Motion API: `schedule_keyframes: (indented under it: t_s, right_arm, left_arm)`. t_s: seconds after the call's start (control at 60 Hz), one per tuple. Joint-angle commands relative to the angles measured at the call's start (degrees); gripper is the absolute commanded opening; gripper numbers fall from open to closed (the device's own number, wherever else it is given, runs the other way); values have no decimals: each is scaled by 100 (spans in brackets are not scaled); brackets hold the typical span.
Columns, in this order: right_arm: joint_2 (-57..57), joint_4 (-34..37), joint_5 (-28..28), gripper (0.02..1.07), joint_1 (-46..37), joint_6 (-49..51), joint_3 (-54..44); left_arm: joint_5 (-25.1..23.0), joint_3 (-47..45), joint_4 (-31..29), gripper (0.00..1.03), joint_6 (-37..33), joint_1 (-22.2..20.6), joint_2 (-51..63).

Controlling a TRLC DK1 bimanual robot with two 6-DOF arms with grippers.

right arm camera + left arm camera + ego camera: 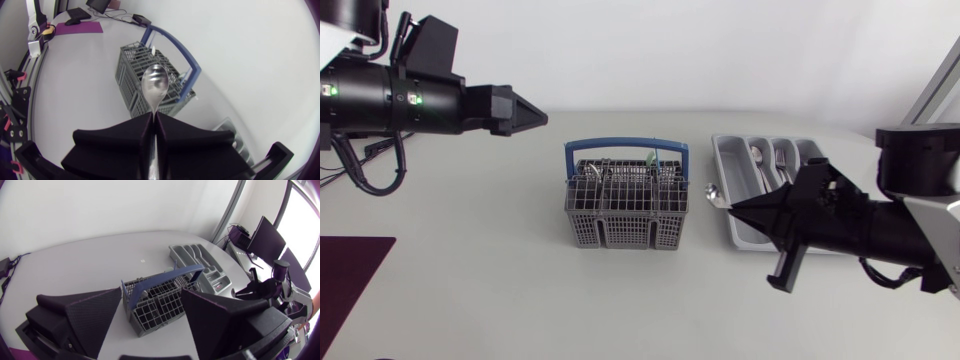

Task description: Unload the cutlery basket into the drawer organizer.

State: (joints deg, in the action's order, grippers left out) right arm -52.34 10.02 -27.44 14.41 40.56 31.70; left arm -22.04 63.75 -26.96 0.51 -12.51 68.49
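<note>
The grey cutlery basket (626,208) with a blue handle (625,146) stands mid-table with several pieces in it. To its right lies the silver drawer organizer (735,190), with cutlery in its far compartments. My right gripper (738,207) hovers over the organizer's left edge, shut on a spoon (712,192) whose bowl points toward the basket. In the right wrist view the spoon (154,86) sticks out ahead of the closed gripper (151,116), with the basket (131,80) beyond it. My left gripper (535,112) hangs up and left of the basket. In its wrist view the gripper (152,294) is wide open and empty, facing the basket (157,305) and the organizer (197,260).
A dark purple mat (350,285) lies at the table's front left. A small mark (142,259) shows on the white tabletop (520,290), which is bare in front of and behind the basket. My right arm (265,287) appears past the organizer in the left wrist view.
</note>
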Motion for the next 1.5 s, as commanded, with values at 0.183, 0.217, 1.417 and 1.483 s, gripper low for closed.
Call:
schedule_keyframes:
  t_s: [0.183, 0.217, 1.417, 1.483]
  right_arm:
    - [-1130, 905, -1246, 8, -2285, 2308, 240]
    - [-1367, 958, -1308, 8, -2479, 2501, 354]
    - [-4109, 1072, -218, 75, -3700, 5243, 1479]
    - [-3722, 1116, -253, 78, -3481, 4962, 1312]
  left_arm:
    - [350, -873, 261, 98, -675, 21, -213]
    - [403, -943, 314, 98, -693, 12, -231]
    - [1413, -1875, 1017, 98, -1255, -507, -169]
    - [1413, -1848, 1070, 98, -1247, -612, -160]
